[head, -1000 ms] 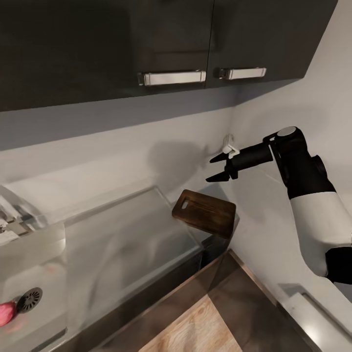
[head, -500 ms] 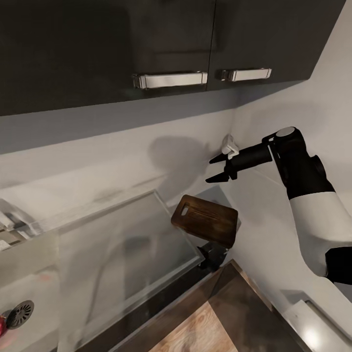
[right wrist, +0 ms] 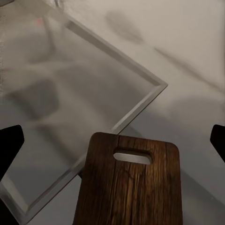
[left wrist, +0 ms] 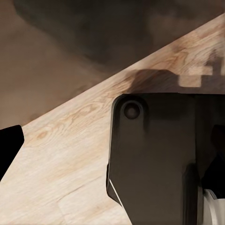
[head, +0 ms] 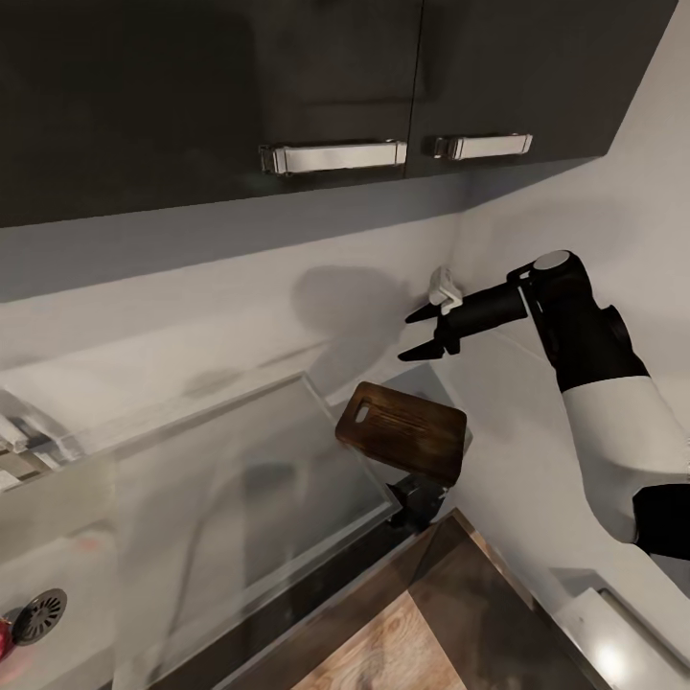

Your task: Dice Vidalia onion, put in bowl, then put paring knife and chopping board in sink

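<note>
chopping board (head: 402, 431) on countertop (head: 240, 479), right of sink (head: 57, 537)

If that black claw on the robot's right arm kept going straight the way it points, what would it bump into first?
Probably the dark brown wooden chopping board, which lies dead ahead of the open right gripper in its wrist view, on the glossy grey countertop. In the head view depth is unclear.

Dark brown wood-grained chopping board (head: 402, 430), glossy grey countertop (head: 240, 479), black right gripper (head: 415, 333), dark cabinets (head: 287, 86) with silver handles

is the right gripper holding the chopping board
No, the right gripper hangs open in the air above the chopping board, which lies on the countertop.
</note>
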You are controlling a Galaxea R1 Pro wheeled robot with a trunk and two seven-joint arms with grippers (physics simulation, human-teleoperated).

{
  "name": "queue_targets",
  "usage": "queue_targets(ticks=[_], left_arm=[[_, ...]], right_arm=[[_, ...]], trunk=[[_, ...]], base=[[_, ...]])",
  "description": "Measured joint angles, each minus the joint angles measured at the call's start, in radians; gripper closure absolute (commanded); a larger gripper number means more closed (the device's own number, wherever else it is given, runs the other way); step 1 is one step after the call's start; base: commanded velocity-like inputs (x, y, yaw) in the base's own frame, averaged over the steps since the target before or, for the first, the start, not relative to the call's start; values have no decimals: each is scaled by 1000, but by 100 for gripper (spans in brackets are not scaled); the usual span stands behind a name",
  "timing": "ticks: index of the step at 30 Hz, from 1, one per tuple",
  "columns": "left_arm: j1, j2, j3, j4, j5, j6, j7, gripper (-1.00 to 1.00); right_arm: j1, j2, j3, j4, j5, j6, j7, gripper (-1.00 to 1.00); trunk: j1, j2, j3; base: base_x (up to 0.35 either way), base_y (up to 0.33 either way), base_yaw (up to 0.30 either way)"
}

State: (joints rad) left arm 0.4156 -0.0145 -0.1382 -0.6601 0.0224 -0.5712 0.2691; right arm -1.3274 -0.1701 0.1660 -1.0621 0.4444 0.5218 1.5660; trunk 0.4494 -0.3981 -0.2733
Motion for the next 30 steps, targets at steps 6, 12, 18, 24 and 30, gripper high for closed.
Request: queue_targets(ticks=[6, 12, 18, 24, 30], left_arm=[[0, 0, 0, 0, 0, 0, 0, -100], [0, 0, 0, -1, 0, 0, 0, -100], [0, 0, 0, -1, 0, 0, 0, -100], [0, 0, 0, -1, 0, 0, 0, -100], [0, 0, 0, -1, 0, 0, 0, -100]], right_arm=[[0, 0, 1, 0, 0, 0, 0, -100], [0, 0, 1, 0, 1, 0, 0, -100], [1, 0, 1, 0, 1, 0, 0, -100], [1, 0, 1, 0, 1, 0, 0, -100], [1, 2, 1, 0, 1, 0, 0, -100]], trunk=[[0, 0, 0], [0, 0, 0], [0, 0, 0], [0, 0, 0], [0, 0, 0]], base=[[0, 0, 0], [23, -34, 0], [154, -172, 0], [201, -205, 0], [189, -186, 0]])
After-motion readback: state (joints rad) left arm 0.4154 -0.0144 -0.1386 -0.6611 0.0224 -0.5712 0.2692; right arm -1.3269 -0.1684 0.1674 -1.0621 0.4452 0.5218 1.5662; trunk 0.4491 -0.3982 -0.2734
